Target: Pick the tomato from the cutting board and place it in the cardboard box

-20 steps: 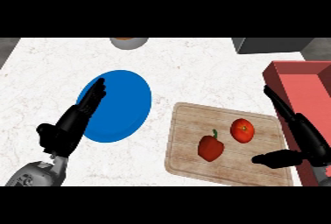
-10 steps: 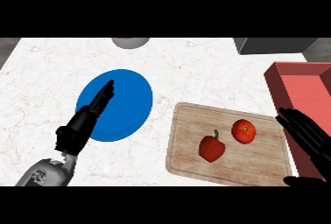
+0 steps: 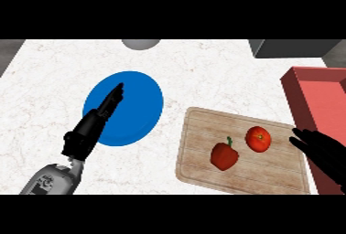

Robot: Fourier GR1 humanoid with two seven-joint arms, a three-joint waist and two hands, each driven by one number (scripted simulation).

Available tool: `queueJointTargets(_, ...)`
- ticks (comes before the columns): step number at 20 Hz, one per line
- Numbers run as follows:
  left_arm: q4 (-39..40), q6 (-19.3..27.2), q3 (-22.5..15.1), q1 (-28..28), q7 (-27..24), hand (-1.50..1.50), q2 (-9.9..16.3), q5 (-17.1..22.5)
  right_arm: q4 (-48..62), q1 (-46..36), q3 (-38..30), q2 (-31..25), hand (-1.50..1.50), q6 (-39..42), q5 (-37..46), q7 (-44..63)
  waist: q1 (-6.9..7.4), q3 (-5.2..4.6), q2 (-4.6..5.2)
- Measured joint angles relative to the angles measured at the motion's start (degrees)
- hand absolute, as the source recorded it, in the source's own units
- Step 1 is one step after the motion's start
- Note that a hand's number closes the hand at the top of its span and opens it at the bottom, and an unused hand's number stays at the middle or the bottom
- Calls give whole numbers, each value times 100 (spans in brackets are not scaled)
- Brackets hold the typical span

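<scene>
Right hand (image 3: 326, 151): open, fingers straight, nearer the tomato (image 3: 258, 139)
Tomato's bearing: at 9 o'clock from it, just beside
Left hand (image 3: 94, 122): open, well apart

The tomato (image 3: 259, 139) is round, red, with a little green stem spot on top, sitting on the right side of the wooden cutting board (image 3: 202, 155) in the lower right of the frame. The box (image 3: 317, 96) looks reddish, open-topped, along the right edge, just beside the board.
</scene>
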Motion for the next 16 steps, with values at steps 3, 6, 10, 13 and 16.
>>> queueJointTargets(3,189,-86,34,-45,-118,0,-126,-78,-195,-128,66,175,-150,389,-71,477,49,2,14)
queueJointTargets(6,74,-139,65,-38,11,0,-210,-165,-184,-389,79,508,-150,736,-130,818,90,6,19)
queueJointTargets(10,104,-336,262,-94,30,0,-265,-166,144,-784,306,1137,-150,1018,128,1004,117,7,25)
queueJointTargets(13,55,-368,277,-59,94,0,-376,-299,493,-1092,437,1542,-150,1297,386,1132,127,10,25)
queueJointTargets(16,118,-494,411,-72,57,0,-413,-349,787,-1355,598,1975,-150,1520,699,1319,129,10,26)
